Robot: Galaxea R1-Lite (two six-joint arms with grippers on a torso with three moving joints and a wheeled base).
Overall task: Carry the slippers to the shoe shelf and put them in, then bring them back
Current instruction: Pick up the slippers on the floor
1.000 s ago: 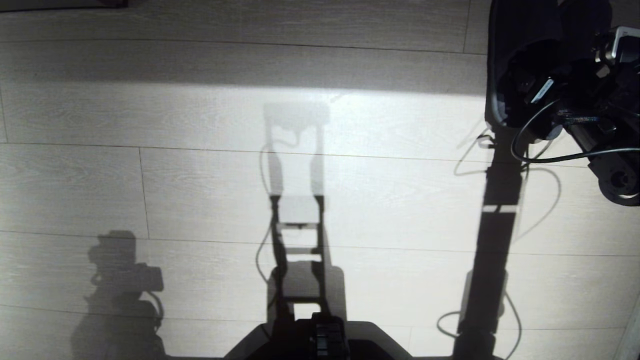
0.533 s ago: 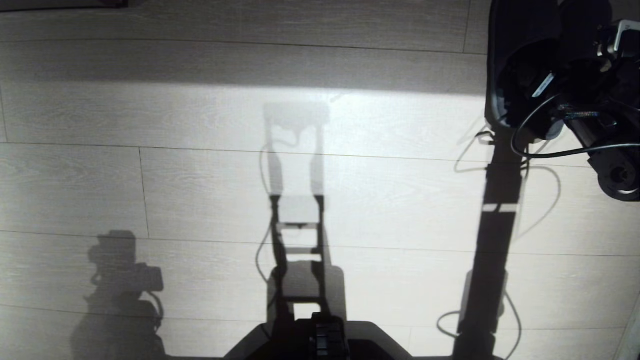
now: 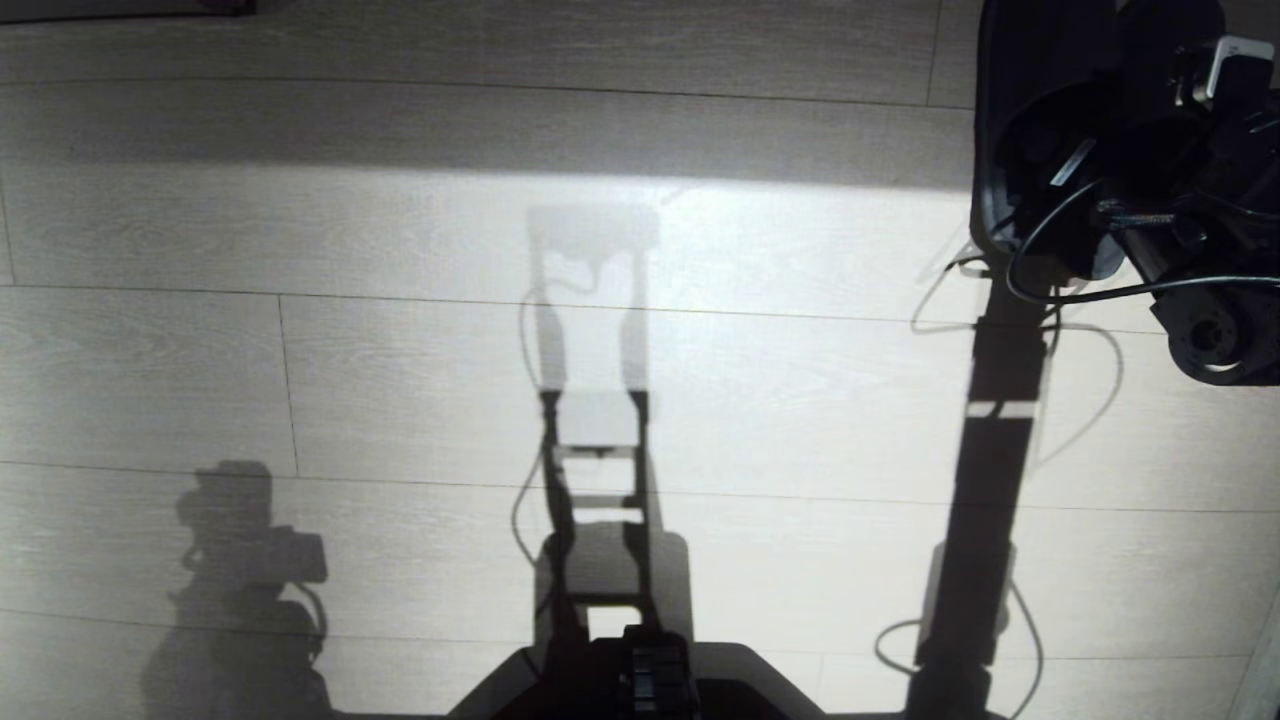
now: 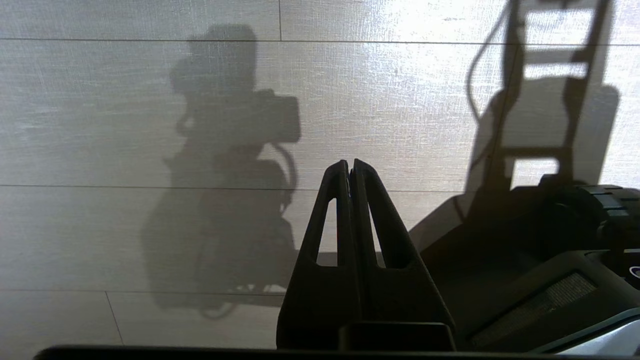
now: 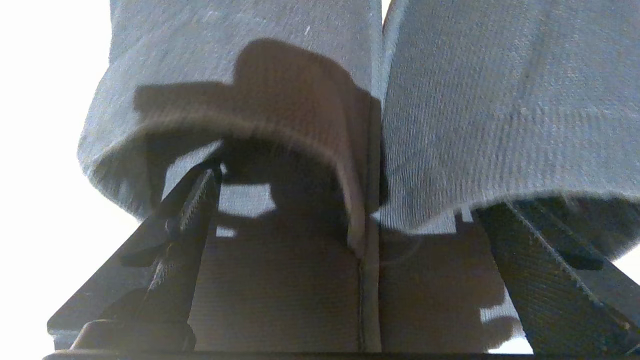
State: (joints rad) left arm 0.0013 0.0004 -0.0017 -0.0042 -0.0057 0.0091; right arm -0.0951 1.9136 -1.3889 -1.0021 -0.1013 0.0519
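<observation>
The slippers (image 5: 240,75) fill the right wrist view as two slate-blue fabric uppers side by side, the second one (image 5: 505,100) touching the first. My right gripper (image 5: 350,195) is open wide over their heels. One finger (image 5: 192,210) reaches into the first slipper's opening and the other finger (image 5: 540,260) goes under the second upper, with the touching inner walls between them unpinched. In the head view the slippers (image 3: 1040,90) are a dark shape at the far right under my right arm (image 3: 1190,240). My left gripper (image 4: 350,162) hangs shut and empty over the floor. The shoe shelf is out of view.
Pale wood-plank floor (image 3: 400,380) spreads ahead, with a bright sunlit band crossed by my own shadows. My base (image 3: 650,680) sits at the near edge. A black cable (image 3: 1060,300) loops from the right arm. A dark edge (image 3: 120,8) shows at the far left.
My right arm has reached a little further forward over the slippers. Its fingers have stayed open. The left arm and the view have not moved.
</observation>
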